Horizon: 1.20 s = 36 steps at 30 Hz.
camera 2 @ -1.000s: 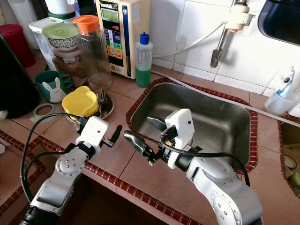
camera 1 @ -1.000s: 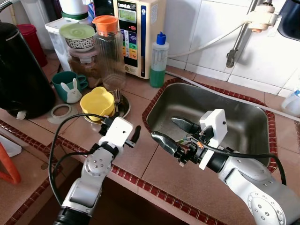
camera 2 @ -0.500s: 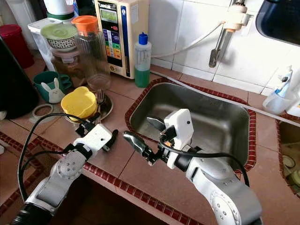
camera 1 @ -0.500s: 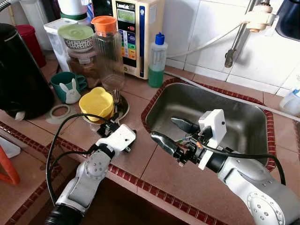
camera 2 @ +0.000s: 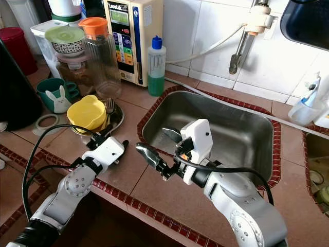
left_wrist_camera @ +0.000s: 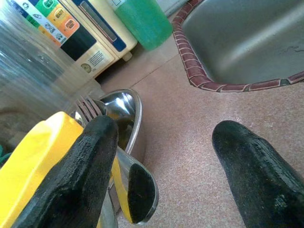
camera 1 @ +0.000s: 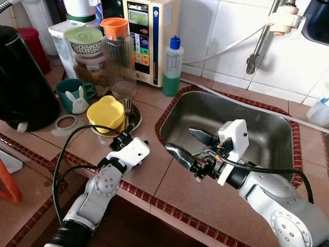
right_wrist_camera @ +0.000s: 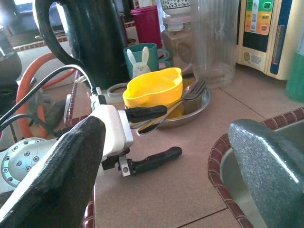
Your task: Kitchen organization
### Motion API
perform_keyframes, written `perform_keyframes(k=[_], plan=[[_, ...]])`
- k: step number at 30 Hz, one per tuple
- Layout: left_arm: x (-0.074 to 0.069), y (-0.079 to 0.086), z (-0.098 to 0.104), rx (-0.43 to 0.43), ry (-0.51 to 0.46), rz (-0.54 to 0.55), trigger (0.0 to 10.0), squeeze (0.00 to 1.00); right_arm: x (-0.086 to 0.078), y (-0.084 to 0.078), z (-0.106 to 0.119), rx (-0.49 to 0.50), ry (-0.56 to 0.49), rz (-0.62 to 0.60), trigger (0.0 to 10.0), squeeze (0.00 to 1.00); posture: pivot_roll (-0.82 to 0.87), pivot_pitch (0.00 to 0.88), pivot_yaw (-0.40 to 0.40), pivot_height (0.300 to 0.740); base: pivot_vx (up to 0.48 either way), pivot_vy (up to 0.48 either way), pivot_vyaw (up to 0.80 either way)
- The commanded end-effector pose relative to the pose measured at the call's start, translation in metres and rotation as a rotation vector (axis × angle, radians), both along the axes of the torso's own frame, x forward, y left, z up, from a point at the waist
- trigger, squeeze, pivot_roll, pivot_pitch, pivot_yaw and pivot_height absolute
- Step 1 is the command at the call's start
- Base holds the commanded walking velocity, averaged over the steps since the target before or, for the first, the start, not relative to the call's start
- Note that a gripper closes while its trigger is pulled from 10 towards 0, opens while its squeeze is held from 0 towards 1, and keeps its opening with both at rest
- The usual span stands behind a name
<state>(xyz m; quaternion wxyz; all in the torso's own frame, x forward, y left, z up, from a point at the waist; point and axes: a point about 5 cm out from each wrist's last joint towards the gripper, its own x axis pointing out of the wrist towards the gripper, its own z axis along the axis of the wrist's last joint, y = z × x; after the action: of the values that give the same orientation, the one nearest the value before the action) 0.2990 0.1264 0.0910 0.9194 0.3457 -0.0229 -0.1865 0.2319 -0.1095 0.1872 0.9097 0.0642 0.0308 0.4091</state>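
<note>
Writing: the cream appliance [camera 1: 146, 38] at upper centre of the head view carries a display, a column of coloured buttons and a dark top label; none of its text resolves into words. The green-filled bottle [camera 1: 172, 67] with blue cap beside it shows no readable label.

My left gripper [left_wrist_camera: 161, 166] sits low over the counter at lower left of centre, fingers spread apart, holding nothing. One finger lies just beside the yellow container [camera 1: 106, 112]; the other is out over bare tile. The yellow container rests on a steel plate [camera 1: 134, 119] along with a fork [camera 1: 128, 106], tines toward the clear jug [camera 1: 118, 56] with the orange lid. A spoon-like handle pokes out under the container; I cannot tell its full shape.

My right gripper [camera 1: 186, 145] hangs at the sink's near rim, centre frame, fingers wide open and empty.

Cut off: the black kettle [camera 1: 23, 85] at left edge, a red canister [camera 1: 32, 43] behind it, a spray bottle [camera 2: 307, 105] at right edge, the tap [camera 1: 267, 33] at the top.

Also present: a teal rabbit mug [camera 1: 74, 95], a tape ring [camera 1: 65, 123], and a bowl with a green lid [camera 1: 85, 40].

Surface: reddish-brown tiled counter [camera 1: 169, 180] with a dark red brick-pattern border around a steel sink [camera 1: 267, 139]; white tiled wall behind.
</note>
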Motion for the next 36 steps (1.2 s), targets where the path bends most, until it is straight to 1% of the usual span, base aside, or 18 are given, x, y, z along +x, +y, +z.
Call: perform_keyframes(k=[1, 16, 22, 28, 36], plan=[[0.002, 0.001, -0.001, 0.010, 0.003, 0.007, 0.0, 0.00, 0.001, -0.001, 0.005, 0.004, -0.029, -0.007, 10.0, 0.00, 0.07, 0.035, 0.006, 0.740, 0.000, 0.000, 0.00], [0.003, 0.001, 0.000, 0.004, -0.006, 0.002, 0.0, 0.00, 0.001, -0.001, 0.004, -0.001, -0.024, -0.010, 10.0, 0.00, 0.07, 0.037, 0.006, 0.740, 0.000, 0.000, 0.00], [0.004, -0.001, 0.002, 0.003, -0.022, -0.003, 0.0, 0.00, 0.001, -0.002, 0.004, 0.000, -0.024, -0.011, 10.0, 0.00, 0.07, 0.035, 0.007, 0.740, 0.000, 0.000, 0.00], [0.007, -0.002, 0.011, -0.011, -0.073, 0.002, 0.0, 0.00, 0.001, -0.002, 0.003, -0.002, -0.021, -0.013, 10.0, 0.00, 0.07, 0.036, 0.006, 0.740, 0.000, 0.000, 0.00], [0.007, -0.002, 0.012, -0.012, -0.081, 0.005, 0.0, 0.00, 0.001, -0.002, 0.003, -0.004, -0.021, -0.013, 10.0, 0.00, 0.07, 0.035, 0.006, 0.740, 0.000, 0.000, 0.00]])
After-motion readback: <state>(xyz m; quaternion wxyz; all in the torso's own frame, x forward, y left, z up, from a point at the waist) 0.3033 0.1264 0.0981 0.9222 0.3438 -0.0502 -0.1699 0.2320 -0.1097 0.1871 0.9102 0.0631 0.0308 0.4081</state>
